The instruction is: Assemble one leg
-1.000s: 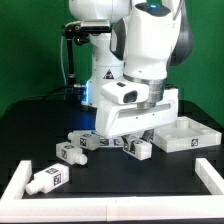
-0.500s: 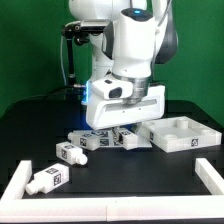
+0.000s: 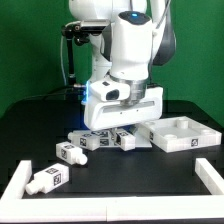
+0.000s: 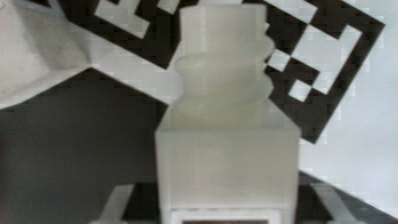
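The hand (image 3: 120,127) is masked by its white housing (image 3: 127,106) over the tabletop (image 3: 40,132); its fingers are partly open. The wrist view is filled by a blurred leg (image 4: 222,130).

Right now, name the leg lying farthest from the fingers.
The leg lying alone beside the white border, at the exterior view's lower left; the others lie farther back, close together.

The gripper (image 3: 118,127) swung (arm too) toward the exterior view's left.
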You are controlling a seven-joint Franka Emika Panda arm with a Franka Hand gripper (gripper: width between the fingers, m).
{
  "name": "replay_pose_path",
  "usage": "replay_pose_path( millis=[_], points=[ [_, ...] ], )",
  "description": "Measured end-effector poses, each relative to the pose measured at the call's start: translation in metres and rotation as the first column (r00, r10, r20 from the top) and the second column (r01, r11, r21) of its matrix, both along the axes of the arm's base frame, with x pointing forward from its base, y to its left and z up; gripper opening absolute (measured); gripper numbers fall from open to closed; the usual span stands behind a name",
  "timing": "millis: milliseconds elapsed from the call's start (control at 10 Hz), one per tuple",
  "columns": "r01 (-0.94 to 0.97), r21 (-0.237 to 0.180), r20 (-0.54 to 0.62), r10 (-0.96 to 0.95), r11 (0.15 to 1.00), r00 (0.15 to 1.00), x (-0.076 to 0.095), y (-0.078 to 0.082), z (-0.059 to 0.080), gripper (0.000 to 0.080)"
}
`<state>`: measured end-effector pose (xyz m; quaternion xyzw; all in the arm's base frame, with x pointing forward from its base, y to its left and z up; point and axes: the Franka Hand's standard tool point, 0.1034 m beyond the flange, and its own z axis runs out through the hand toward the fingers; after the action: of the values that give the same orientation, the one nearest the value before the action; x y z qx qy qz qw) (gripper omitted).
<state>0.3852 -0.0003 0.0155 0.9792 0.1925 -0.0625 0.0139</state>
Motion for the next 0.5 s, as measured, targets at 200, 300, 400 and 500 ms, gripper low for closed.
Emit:
replay_pose_path(
  millis=[200,300,400,500],
  points=[
    [0.102,-0.013,-0.004,-0.102,0.995,0.995,-0.0058,0.003,-0.0074,0.0282],
    [0.1,-0.012,-0.003,-0.1,0.995,0.995,-0.0079,0.004,-0.0081,0.0282],
    [0.095,-0.011,-0.002,-0.095,0.995,0.996,-0.0068,0.0038,-0.0078,0.0282],
    [0.094,-0.011,-0.002,-0.094,0.995,0.996,-0.007,0.0039,-0.0079,0.0282]
  ],
)
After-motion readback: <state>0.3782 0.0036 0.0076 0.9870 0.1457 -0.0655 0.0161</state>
